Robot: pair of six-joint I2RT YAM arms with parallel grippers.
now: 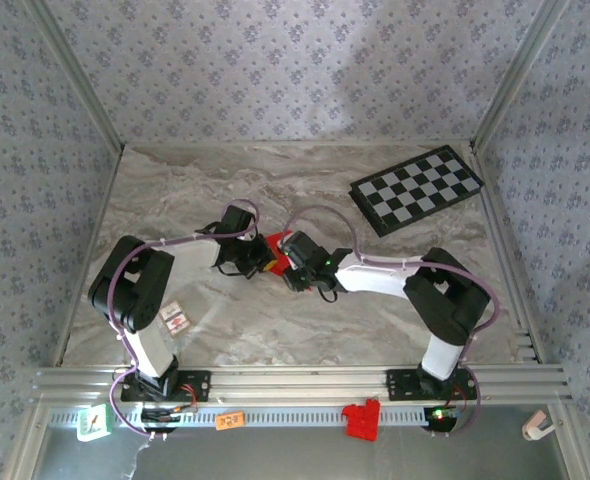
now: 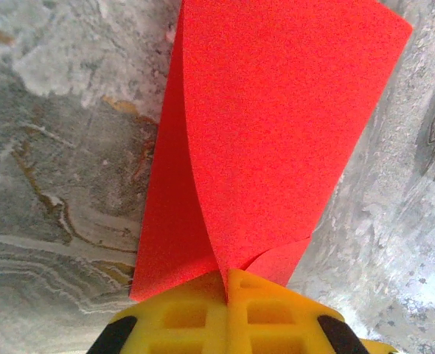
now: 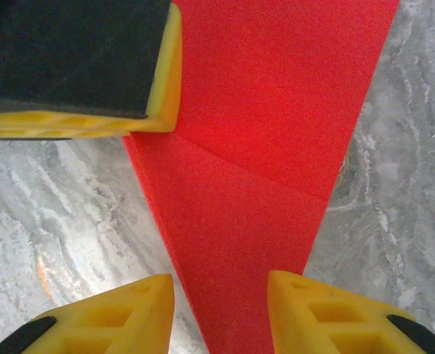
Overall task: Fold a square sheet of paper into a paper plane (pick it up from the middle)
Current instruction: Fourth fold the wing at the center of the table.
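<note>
The square sheet of paper (image 1: 272,243) is bright red and folded into a tapering shape, held above the marble table's middle. My left gripper (image 2: 228,274) is shut on its folded edge, and the paper (image 2: 276,125) fans upward from the yellow jaws. My right gripper (image 3: 221,284) is open, and the paper's narrow end (image 3: 247,221) runs down between its two yellow fingers with a gap on the left side. One of the left gripper's fingers (image 3: 77,66) shows black and yellow at the upper left of the right wrist view. From above, both grippers (image 1: 260,262) (image 1: 293,262) meet at the paper.
A black-and-white checkered board (image 1: 416,188) lies at the back right. Small cards (image 1: 174,318) lie by the left arm. A chunky red plastic bracket (image 1: 361,419) and an orange tag (image 1: 229,420) sit on the front rail. Patterned walls enclose the table.
</note>
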